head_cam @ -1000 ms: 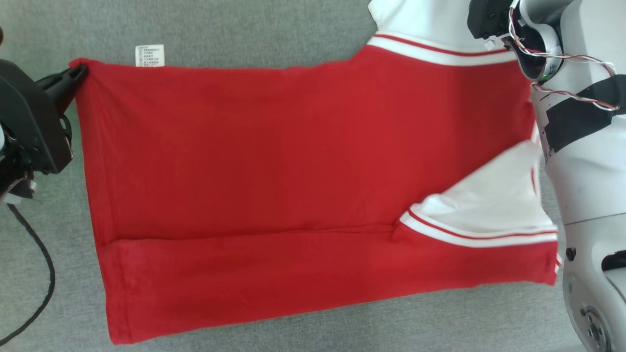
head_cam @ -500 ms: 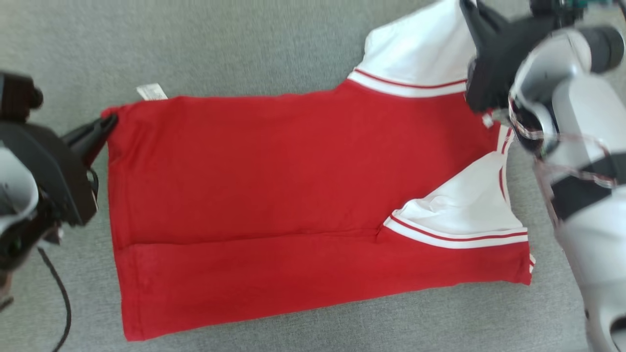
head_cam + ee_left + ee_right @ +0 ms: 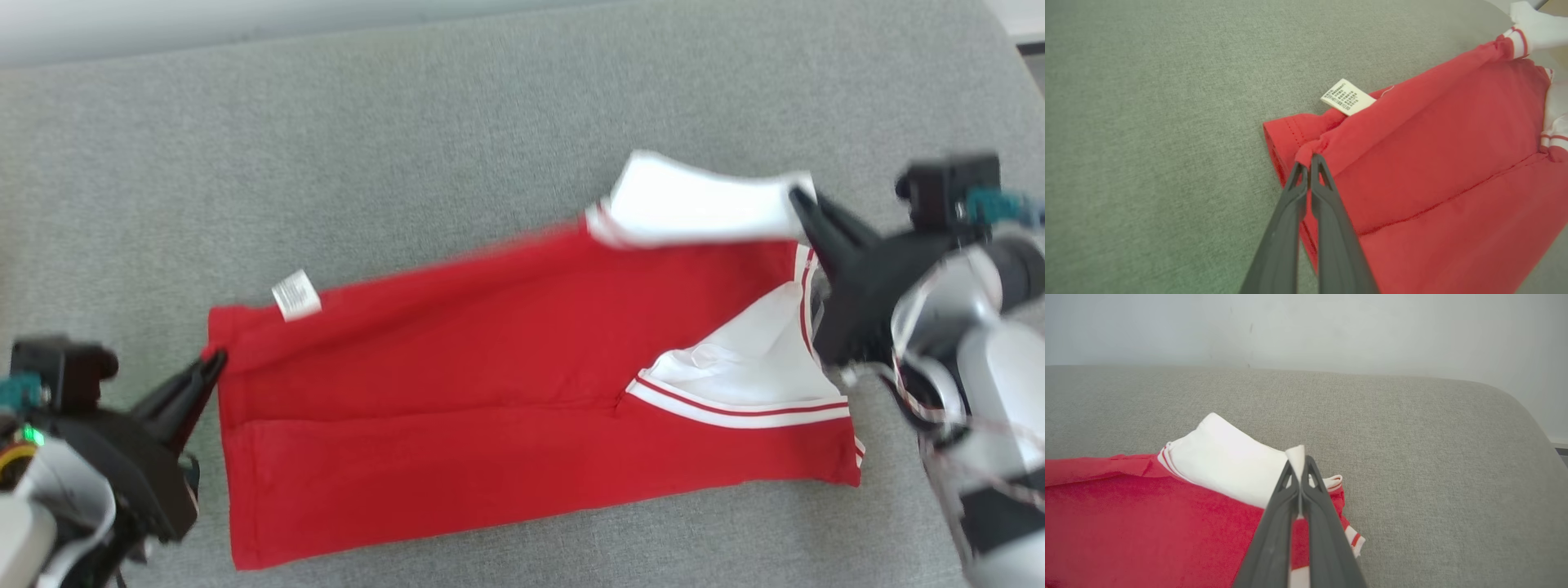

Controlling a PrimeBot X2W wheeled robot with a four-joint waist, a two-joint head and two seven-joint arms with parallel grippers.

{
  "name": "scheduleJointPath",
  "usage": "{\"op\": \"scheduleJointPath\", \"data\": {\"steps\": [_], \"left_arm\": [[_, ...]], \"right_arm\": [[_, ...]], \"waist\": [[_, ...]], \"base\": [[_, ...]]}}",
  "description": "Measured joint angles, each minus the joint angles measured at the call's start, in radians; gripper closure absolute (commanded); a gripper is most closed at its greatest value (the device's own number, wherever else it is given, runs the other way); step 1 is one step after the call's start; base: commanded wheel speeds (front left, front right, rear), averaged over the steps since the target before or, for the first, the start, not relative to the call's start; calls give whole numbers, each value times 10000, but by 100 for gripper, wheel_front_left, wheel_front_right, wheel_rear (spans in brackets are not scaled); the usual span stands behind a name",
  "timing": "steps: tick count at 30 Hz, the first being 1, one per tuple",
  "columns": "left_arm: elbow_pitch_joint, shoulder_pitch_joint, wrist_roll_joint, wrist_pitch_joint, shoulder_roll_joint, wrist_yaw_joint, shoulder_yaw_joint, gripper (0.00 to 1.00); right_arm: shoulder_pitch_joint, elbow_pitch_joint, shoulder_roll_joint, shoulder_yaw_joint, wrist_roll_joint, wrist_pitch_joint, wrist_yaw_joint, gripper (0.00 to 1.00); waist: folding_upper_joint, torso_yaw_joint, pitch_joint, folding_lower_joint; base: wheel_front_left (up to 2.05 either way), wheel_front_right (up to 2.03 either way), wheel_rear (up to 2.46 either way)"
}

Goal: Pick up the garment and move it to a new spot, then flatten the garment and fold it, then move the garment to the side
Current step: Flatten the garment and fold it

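Now holding the garment (image 3: 490, 392) stretched lengthwise across the grey cushion (image 3: 408, 163), most of it lying flat, its near long edge already folded over. Pinching the red hem corner in the left gripper (image 3: 214, 363), jaws clamped on a small bunch of cloth near the care label (image 3: 296, 295). Pinching the tip of the white sleeve (image 3: 694, 208) in the right gripper (image 3: 796, 200), jaws likewise clenched, holding that sleeve raised off the cushion. Judging the fabric as light, soft and limp, sagging wherever unsupported and probably sliding easily over the weave. Favouring holds at hemmed corners and seams, taking both layers together, avoiding single-layer pinches mid-panel.
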Motion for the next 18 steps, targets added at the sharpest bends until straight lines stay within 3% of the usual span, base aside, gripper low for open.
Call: {"op": "scheduleJointPath", "data": {"steps": [9,18], "left_arm": [[788,602,355,-1197,-502,19,-123,100],[1041,688,332,-1741,-834,8,-98,100]], "right_arm": [[2553,-2493,466,-982,-46,1467,0,100],[3920,-3829,915,-1452,-462,2769,0,100]], "waist": [[0,167,-312,1],[0,138,-420,1]], "base": [[0,0,0],[0,0,0]]}}
